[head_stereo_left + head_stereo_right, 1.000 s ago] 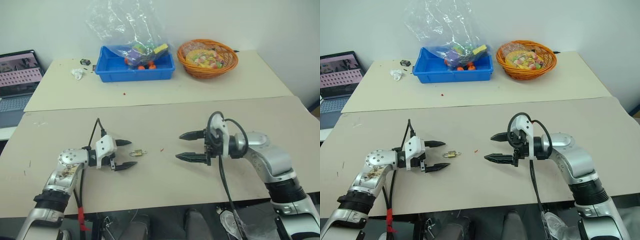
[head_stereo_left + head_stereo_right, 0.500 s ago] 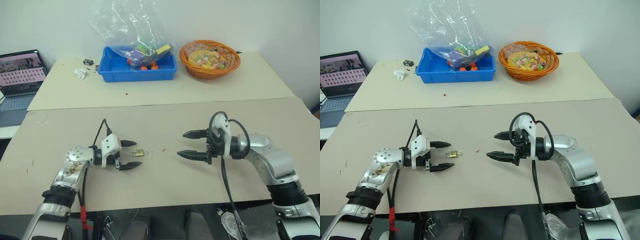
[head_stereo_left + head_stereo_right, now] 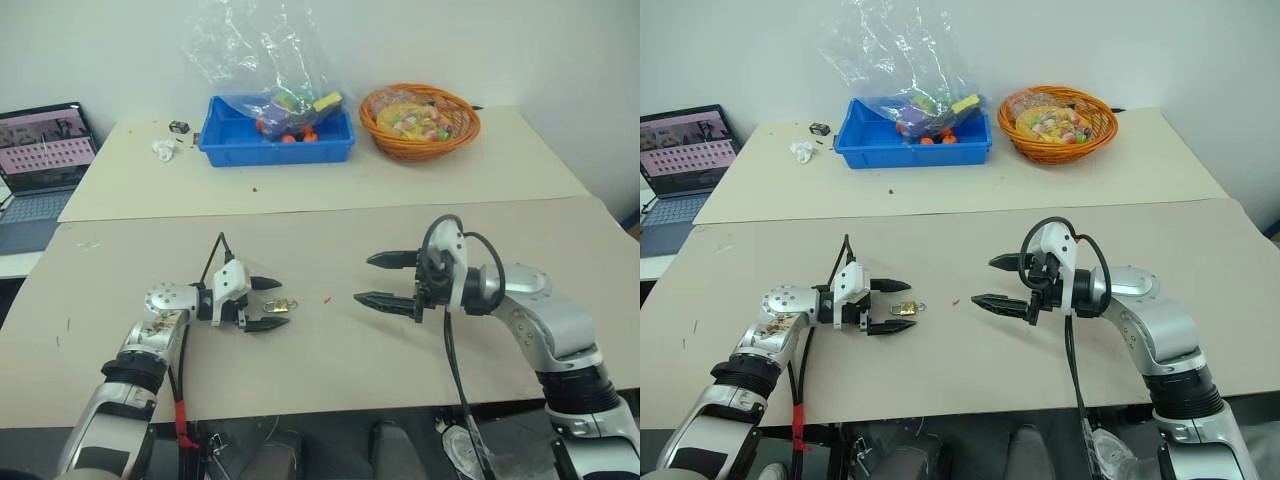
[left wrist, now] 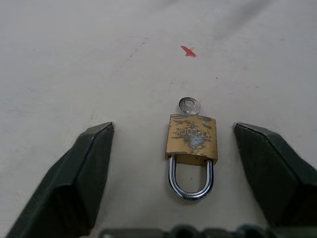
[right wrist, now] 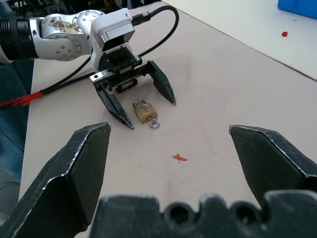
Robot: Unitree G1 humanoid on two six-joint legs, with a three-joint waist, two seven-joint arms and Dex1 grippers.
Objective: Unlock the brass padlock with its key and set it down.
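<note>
The brass padlock [image 4: 191, 139] lies flat on the tan table [image 3: 330, 360], with its silver shackle [image 4: 190, 181] toward my left wrist and its key [image 4: 188, 105] sticking out of the far end. My left gripper [image 3: 282, 303] is open and low over the table. One finger sits on each side of the padlock [image 3: 281, 305], and neither touches it. To the right, my right gripper [image 3: 364, 278] hovers open with nothing in it, pointing at the left one. In the right wrist view the padlock [image 5: 144, 111] shows between the left gripper's fingers [image 5: 115, 106].
A blue bin [image 3: 275, 150] holding a clear plastic bag of items and an orange basket [image 3: 420, 118] stand at the back of the far table. A laptop [image 3: 45, 150] is at the far left. A small red mark [image 3: 327, 298] lies just right of the padlock.
My left gripper has slid to the right, so its fingers now flank the padlock instead of stopping short of it. The right gripper has moved a little too. The camera view shifted slightly.
</note>
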